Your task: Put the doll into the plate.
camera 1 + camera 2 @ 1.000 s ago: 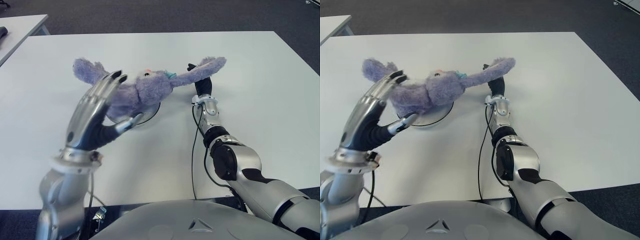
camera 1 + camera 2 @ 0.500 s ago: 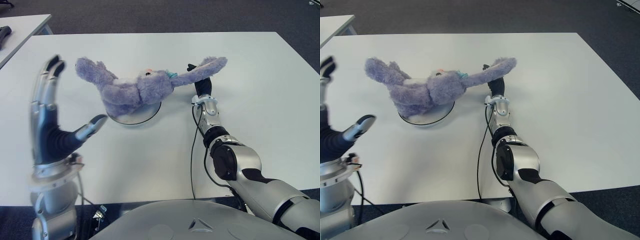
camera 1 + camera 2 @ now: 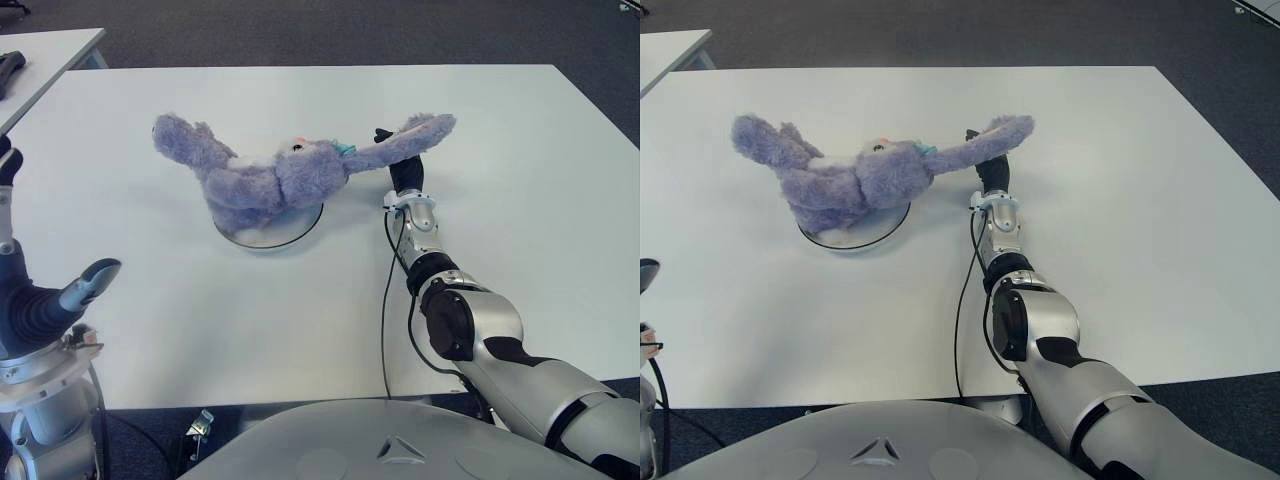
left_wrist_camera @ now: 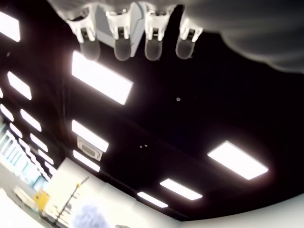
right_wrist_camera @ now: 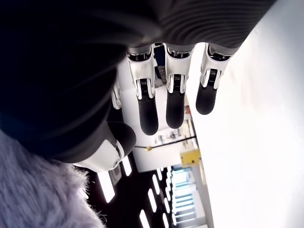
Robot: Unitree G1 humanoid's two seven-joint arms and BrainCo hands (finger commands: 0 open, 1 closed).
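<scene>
Far left we've got the left hand (image 3: 40,300) raised off the near-left edge of the white counter (image 3: 520,170), palm up-ish w/ fingers spread wide, holding nothing; its wrist cam just looks at ceiling lights past straight fingertips (image 4: 122,50). Well apart from it, towards the middle, the purple plush doll (image 3: 275,178) sits w/ its body on the round plate (image 3: 292,228), one limb sticking up on the left side, other long limb stretching right, out over the plate rim. That limb drapes across the right hand (image 3: 400,165), which is out on the counter just right of the plate. Right wrist cam shows its fingers (image 5: 148,114) straight & relaxed, not curled round anything, purple fur just beside the thumb.
</scene>
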